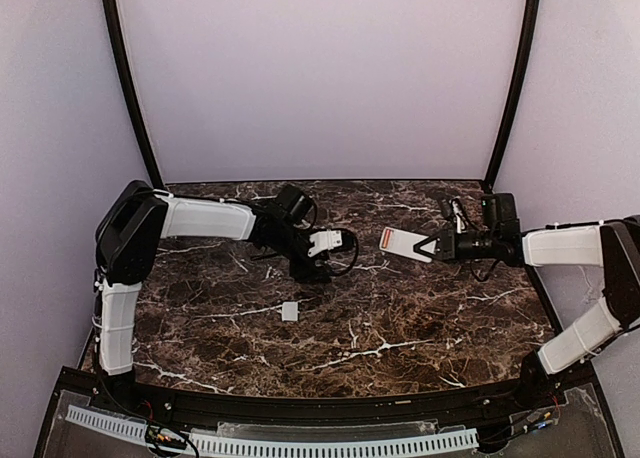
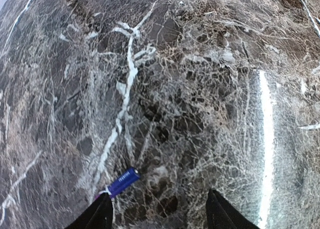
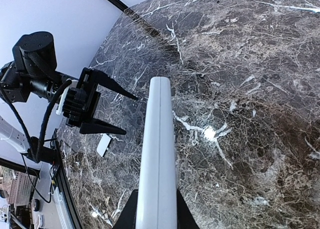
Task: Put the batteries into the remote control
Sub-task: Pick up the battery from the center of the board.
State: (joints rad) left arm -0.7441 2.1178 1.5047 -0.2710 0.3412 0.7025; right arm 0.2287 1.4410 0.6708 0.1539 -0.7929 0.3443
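My right gripper (image 1: 424, 246) is closed on one end of the remote (image 1: 403, 243). The remote sits in the far half of the table (image 1: 430, 328), toward the right edge, with its free end pointing at the left edge. On the right wrist camera I see it edge-on between the fingers, and it looks lifted off the marble.

My left gripper (image 1: 312, 271) hangs near the middle of the table with its jaws spread wide and nothing between them. The blue battery (image 2: 123, 182) lies on the marble just beside one finger (image 2: 100, 216); I cannot tell whether they touch. A small white cover (image 1: 290, 311) lies flat between the left gripper and the near edge.
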